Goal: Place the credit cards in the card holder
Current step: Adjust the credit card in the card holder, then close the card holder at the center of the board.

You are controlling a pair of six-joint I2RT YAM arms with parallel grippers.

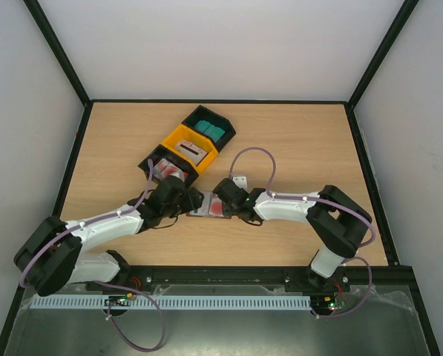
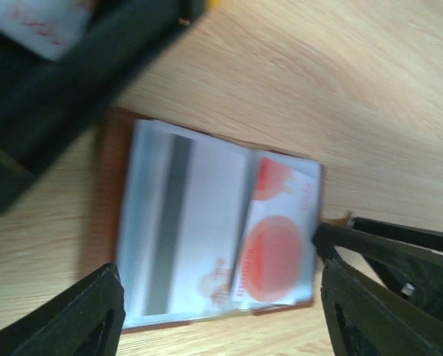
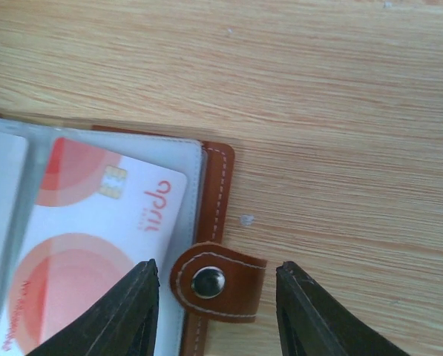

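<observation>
The brown card holder (image 1: 207, 205) lies open on the table between my two grippers. In the left wrist view its brown edge (image 2: 108, 170) frames two clear sleeves, one over a white card with a dark stripe (image 2: 178, 222) and one over a white card with red circles (image 2: 279, 245). My left gripper (image 2: 221, 315) is open just above the holder, empty. In the right wrist view the red-marked card (image 3: 95, 222) sits in its sleeve. The holder's snap strap (image 3: 220, 280) lies between the open fingers of my right gripper (image 3: 217, 315), untouched.
Three bins stand in a diagonal row behind the holder: a black one with teal cards (image 1: 209, 127), a yellow one with grey cards (image 1: 189, 149), and a black one with white and red cards (image 1: 164, 170), the last close above my left gripper (image 2: 50, 89). A small grey piece (image 1: 240, 180) is part of the right arm.
</observation>
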